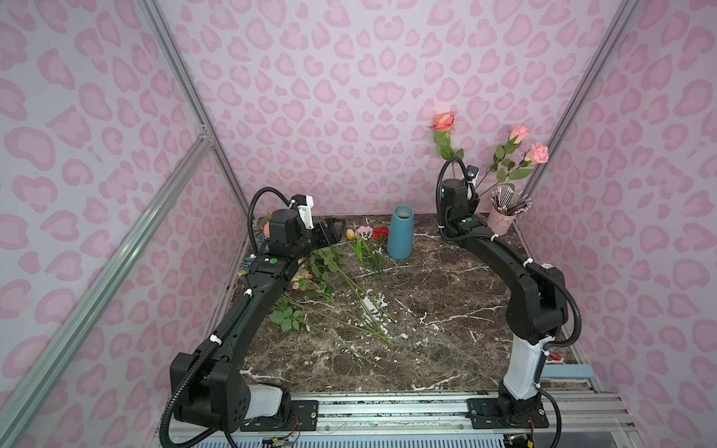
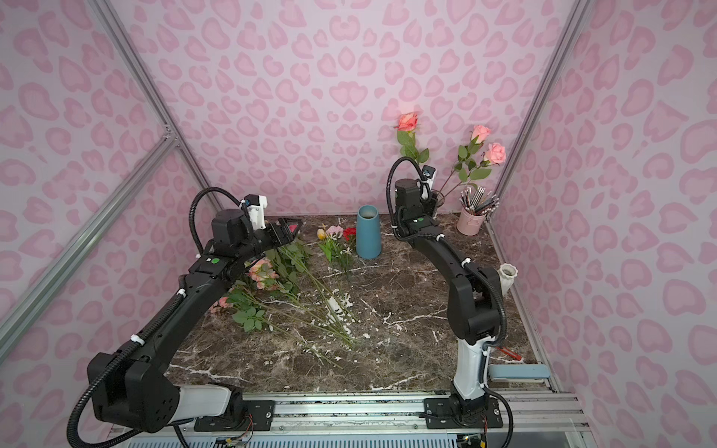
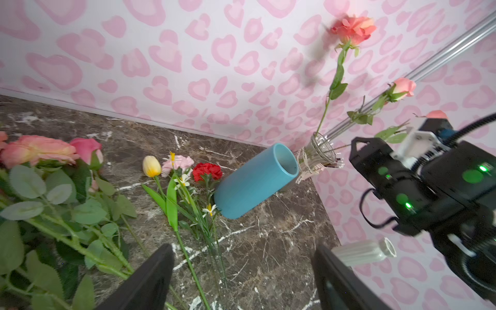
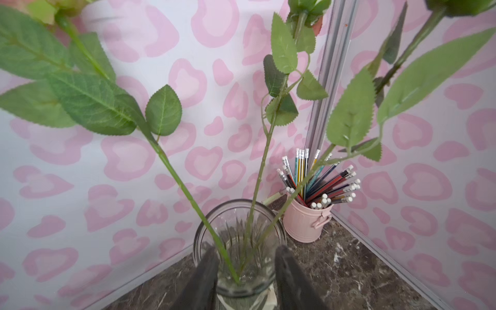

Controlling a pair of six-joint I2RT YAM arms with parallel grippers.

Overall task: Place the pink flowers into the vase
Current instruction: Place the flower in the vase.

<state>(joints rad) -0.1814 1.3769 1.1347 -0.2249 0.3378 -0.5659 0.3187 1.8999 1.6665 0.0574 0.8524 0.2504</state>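
Three pink flowers (image 1: 519,133) are stood in the glass vase (image 4: 200,236) at the far right corner of the marble table (image 1: 446,294). More pink flowers (image 2: 262,271) are laid in a heap on the left side, partly beneath the left arm. The right gripper (image 4: 247,249) is held at the vase mouth, its fingers parted and nothing pinched. The left gripper (image 3: 243,248) is spread wide and empty above the table. A blue vase (image 1: 401,232), a red carnation (image 1: 381,232) and a pencil pot (image 1: 502,221) are placed along the back.

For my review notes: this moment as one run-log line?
left gripper open, empty | right gripper open at glass vase | three pink roses inside | other pink flowers on table
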